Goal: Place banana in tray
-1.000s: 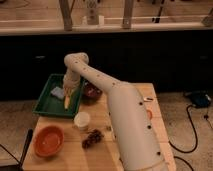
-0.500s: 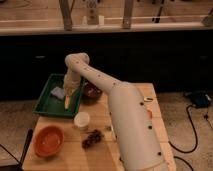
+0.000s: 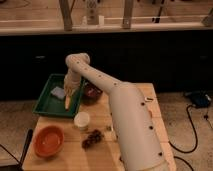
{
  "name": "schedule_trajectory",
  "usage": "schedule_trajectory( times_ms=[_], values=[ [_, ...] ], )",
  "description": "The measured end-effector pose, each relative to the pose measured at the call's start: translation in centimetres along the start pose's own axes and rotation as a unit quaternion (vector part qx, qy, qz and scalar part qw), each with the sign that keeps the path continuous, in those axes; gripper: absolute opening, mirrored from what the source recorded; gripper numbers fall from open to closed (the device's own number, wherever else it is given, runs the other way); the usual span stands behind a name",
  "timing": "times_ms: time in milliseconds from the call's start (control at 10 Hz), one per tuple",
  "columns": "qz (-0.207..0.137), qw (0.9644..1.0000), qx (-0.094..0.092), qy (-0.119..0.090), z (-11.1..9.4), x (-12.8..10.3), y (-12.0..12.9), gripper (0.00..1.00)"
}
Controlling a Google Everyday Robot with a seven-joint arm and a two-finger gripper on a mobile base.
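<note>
On the tabletop [image 3: 70,157] an orange bowl [image 3: 48,141] sits nearest, a white cup [image 3: 82,120] behind it. Farther back, the hand [image 3: 69,90] hangs over the tray [image 3: 49,106], with the banana [image 3: 67,102] just beneath it; whether the hand grips it, I cannot tell.
</note>
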Motion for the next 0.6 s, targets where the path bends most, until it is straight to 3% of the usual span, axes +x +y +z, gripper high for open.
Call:
schedule_trajectory(
  times_ms=[100, 300, 600],
  values=[
    [-0.004, 1.0000, -0.001, 0.000, -0.11, -0.15, -0.09, 0.61],
    [-0.009, 1.0000, -0.003, 0.002, -0.34, -0.36, -0.19, 0.76],
    [-0.017, 0.9998, -0.006, 0.004, -0.64, -0.73, -0.42, 0.80]
  ],
)
